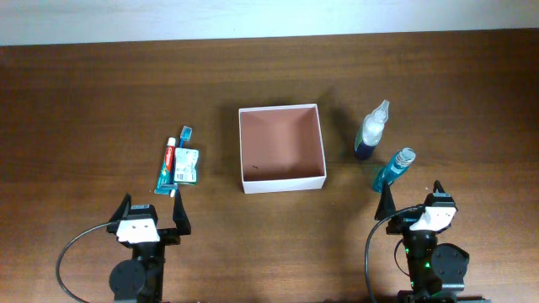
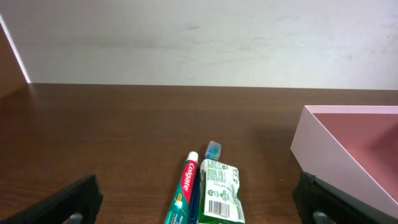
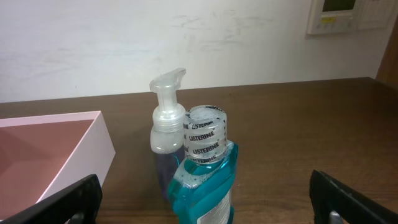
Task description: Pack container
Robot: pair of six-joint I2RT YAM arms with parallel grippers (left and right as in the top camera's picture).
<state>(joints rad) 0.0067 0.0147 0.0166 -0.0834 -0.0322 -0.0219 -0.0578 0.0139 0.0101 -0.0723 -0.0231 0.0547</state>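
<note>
The container [image 1: 284, 180], a square white box with a reddish-brown inside, stands empty at mid-table. Left of it lie a toothpaste tube [image 1: 167, 167], a blue toothbrush [image 1: 184, 135] and a green packet [image 1: 186, 166]. My left gripper [image 1: 152, 208] stands open just in front of them; in its wrist view the tube [image 2: 183, 190] and packet [image 2: 219, 190] lie between the spread fingers [image 2: 74, 202]. Right of the box stand a pump bottle [image 1: 371, 130] and a blue mouthwash bottle [image 1: 392, 168]. My right gripper [image 1: 413, 195] is open just in front of the mouthwash [image 3: 205, 180], not touching it.
Brown wooden table [image 1: 101, 101] with a white wall along its far edge. The box's wall shows at the right of the left wrist view [image 2: 336, 162] and at the left of the right wrist view [image 3: 81, 155]. The pump bottle [image 3: 166, 127] stands just behind the mouthwash.
</note>
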